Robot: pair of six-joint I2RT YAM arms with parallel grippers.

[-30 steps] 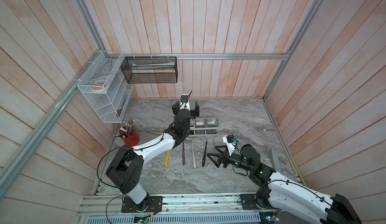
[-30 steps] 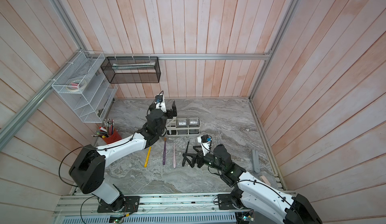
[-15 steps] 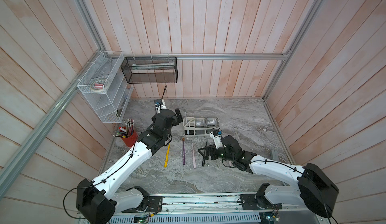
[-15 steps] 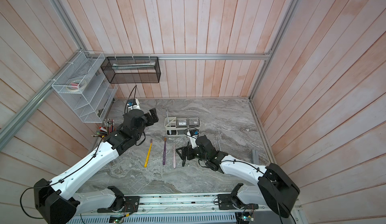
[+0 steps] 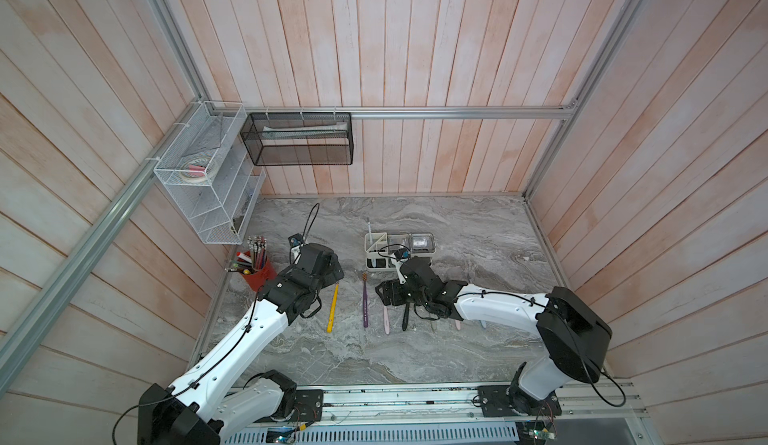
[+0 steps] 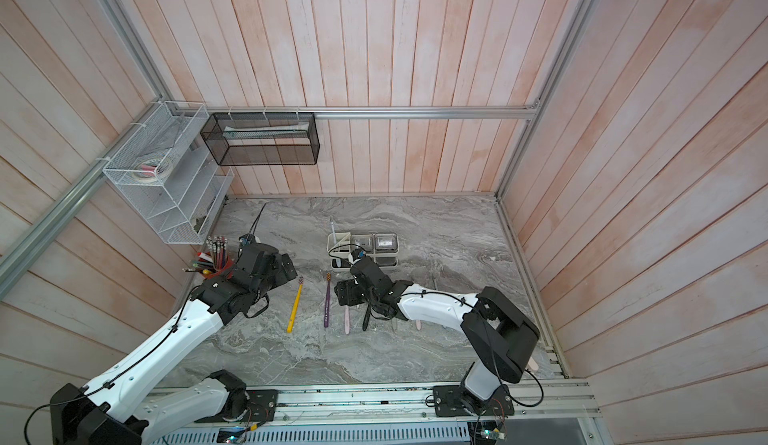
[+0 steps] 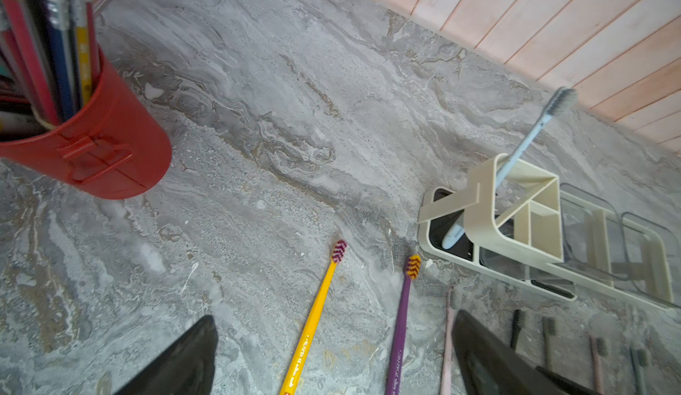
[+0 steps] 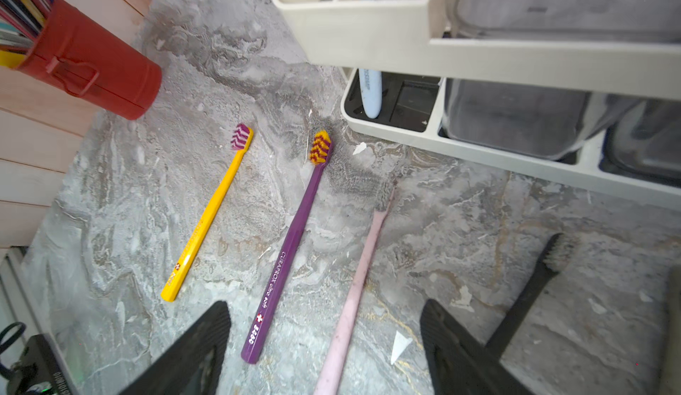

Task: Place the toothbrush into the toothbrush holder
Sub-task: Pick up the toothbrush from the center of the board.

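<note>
My right gripper (image 8: 324, 312) has come forward and is still above the toothbrushes on the worktop (image 8: 110, 227), jaws spread, narrowing, gripping nothing yet. My left gripper (image 7: 333, 319), open, is coming down. The purple toothbrush (image 8: 291, 242) handle is showing CURAPROX. Beyond, a blue toothbrush (image 7: 525, 146) is already standing in the divided slot of the toothbrush holder (image 8: 368, 24).

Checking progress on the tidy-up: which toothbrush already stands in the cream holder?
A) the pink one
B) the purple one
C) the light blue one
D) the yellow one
C: the light blue toothbrush stands tilted in the slotted end of the toothbrush holder.
</note>
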